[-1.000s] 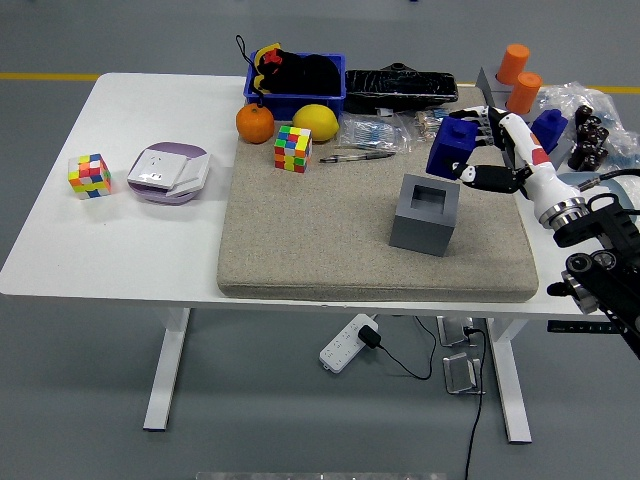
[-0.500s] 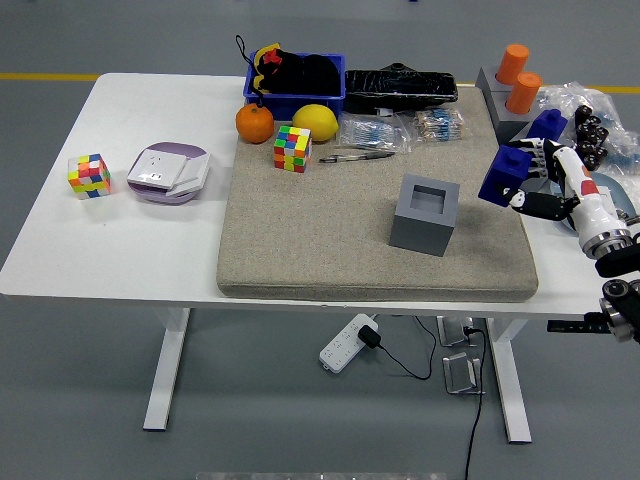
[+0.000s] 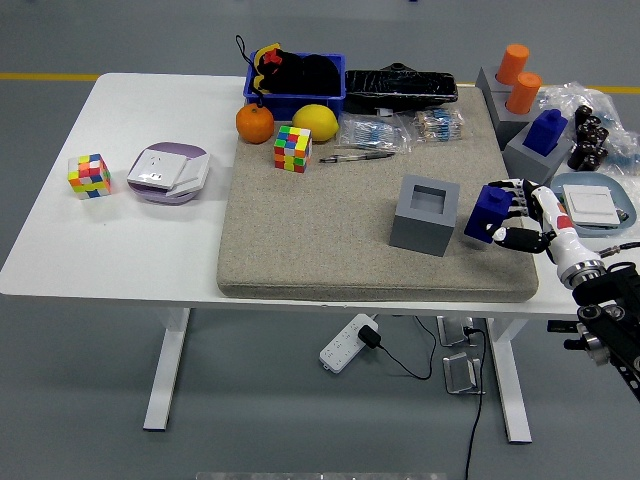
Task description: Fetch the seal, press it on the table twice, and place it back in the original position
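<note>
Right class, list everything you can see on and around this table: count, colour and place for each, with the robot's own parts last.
Table: 1, white.
Mat: 1, beige, centre-right.
Seal: 1, blue, in right hand, right of holder.
Holder: 1, grey, empty, on mat.
Second blue seal: 1, in a grey holder, far right.
Orange cylinders: 2, back right.
Puzzle cubes: 2, multicoloured; mat, table's left.
Orange, lemon: by blue bin.
Right hand: 1, white-black, gripping seal.
</note>
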### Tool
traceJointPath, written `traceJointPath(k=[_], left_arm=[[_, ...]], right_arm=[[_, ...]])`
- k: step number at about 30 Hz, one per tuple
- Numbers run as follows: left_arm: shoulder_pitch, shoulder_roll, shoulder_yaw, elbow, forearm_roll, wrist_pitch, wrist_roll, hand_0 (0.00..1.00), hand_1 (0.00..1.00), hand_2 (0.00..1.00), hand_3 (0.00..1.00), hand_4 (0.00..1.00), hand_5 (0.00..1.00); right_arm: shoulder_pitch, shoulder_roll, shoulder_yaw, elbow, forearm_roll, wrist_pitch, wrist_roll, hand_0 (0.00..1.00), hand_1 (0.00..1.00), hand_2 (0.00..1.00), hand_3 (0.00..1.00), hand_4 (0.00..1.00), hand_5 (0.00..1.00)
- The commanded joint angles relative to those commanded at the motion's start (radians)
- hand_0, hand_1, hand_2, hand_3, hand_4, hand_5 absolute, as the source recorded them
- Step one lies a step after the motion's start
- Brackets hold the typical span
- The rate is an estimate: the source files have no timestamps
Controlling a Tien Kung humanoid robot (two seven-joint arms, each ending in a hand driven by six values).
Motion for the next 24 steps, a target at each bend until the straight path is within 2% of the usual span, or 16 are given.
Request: traceJointPath(k=[12, 24], left_arm=[[-0.002, -0.001, 0.003, 0.000, -0.001, 0.000, 0.000, 0.719, 0.693, 0.684, 0.722, 0.640, 0.231], [-0.002, -0.001, 0.002, -0.001, 0.000, 0.000, 0.000, 0.719, 0.693, 0.684, 0.721, 0.641, 0.231]], right_arm=[[0.029, 0.013, -0.093, -0.055, 0.042, 0.002, 0.007, 0.547, 0.401, 0.418, 0.465, 0.638, 0.002], [0.028, 0.008, -0.106, -0.054, 0.048, 0.001, 0.010, 0.545, 0.400, 0.417, 0.465, 0.638, 0.002]])
